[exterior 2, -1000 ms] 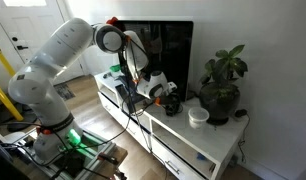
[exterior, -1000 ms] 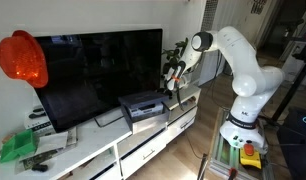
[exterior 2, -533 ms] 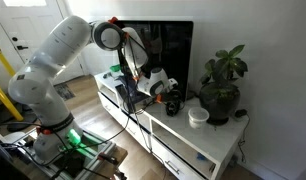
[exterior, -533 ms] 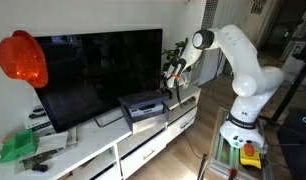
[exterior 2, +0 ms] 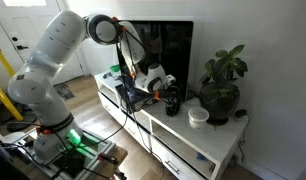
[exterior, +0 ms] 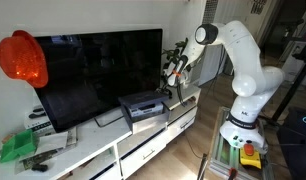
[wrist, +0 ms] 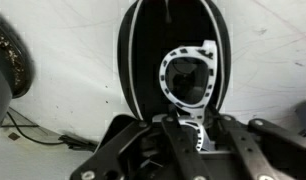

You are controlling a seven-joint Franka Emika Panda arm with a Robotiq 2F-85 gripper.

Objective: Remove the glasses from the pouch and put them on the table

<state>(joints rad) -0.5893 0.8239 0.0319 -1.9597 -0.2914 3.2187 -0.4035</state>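
Note:
In the wrist view a black oval pouch [wrist: 143, 60] lies open on the white table [wrist: 278, 60]. White-framed glasses [wrist: 188, 78] show against its dark inside. My gripper [wrist: 188, 135] is shut on the lower part of the glasses frame. In both exterior views the gripper [exterior: 175, 78] [exterior 2: 165, 88] hangs just above the long white TV cabinet [exterior: 103, 150] [exterior 2: 208, 140], next to the TV's end. The pouch shows as a dark shape [exterior 2: 172, 104] under it.
A black TV [exterior: 93, 70] [exterior 2: 168, 45] stands close behind the gripper. A potted plant [exterior 2: 223, 85] and a white cup [exterior 2: 198, 117] sit at the cabinet's end. A black box [exterior: 143, 105] lies before the TV. A green light glows at the robot base.
The arm's upper joints have risen a little. The gripper stays over the pouch, shut on the glasses, and has lifted slightly.

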